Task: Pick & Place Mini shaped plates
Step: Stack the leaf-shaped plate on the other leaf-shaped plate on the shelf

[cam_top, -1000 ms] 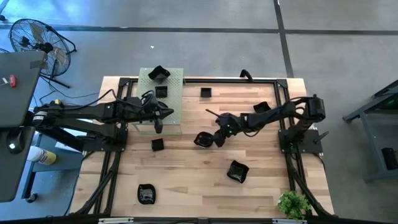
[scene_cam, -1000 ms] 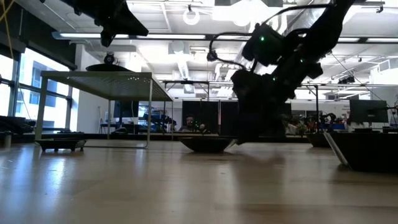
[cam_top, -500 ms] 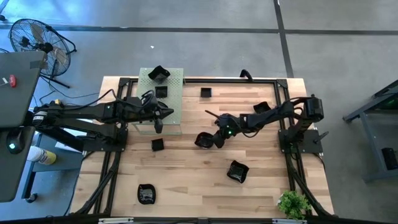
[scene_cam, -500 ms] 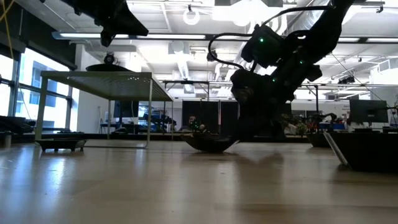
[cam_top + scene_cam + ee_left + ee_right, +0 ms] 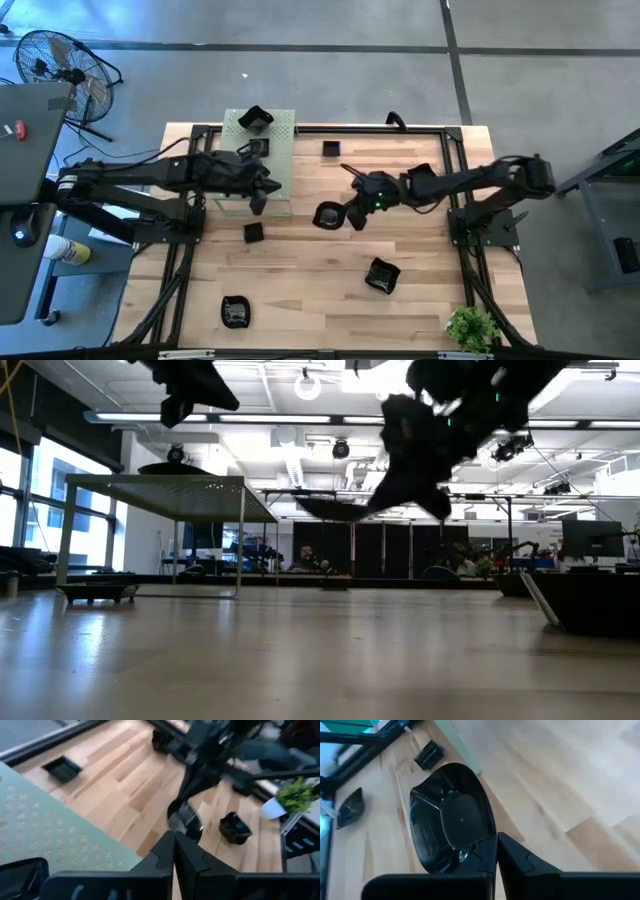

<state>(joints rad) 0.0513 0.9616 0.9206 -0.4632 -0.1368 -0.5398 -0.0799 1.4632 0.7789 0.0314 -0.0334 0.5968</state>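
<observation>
The glossy black wavy-rimmed plate (image 5: 328,215) hung mid-table, pinched at its rim by the right gripper (image 5: 352,216); a second earlier it touched the wood. The left gripper (image 5: 262,187), clenched empty, hovered over the green board (image 5: 280,160).

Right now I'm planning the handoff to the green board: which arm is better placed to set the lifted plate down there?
Right. Its claw already grips the plate off the table, beside the green board. The left claw is shut and empty.
</observation>
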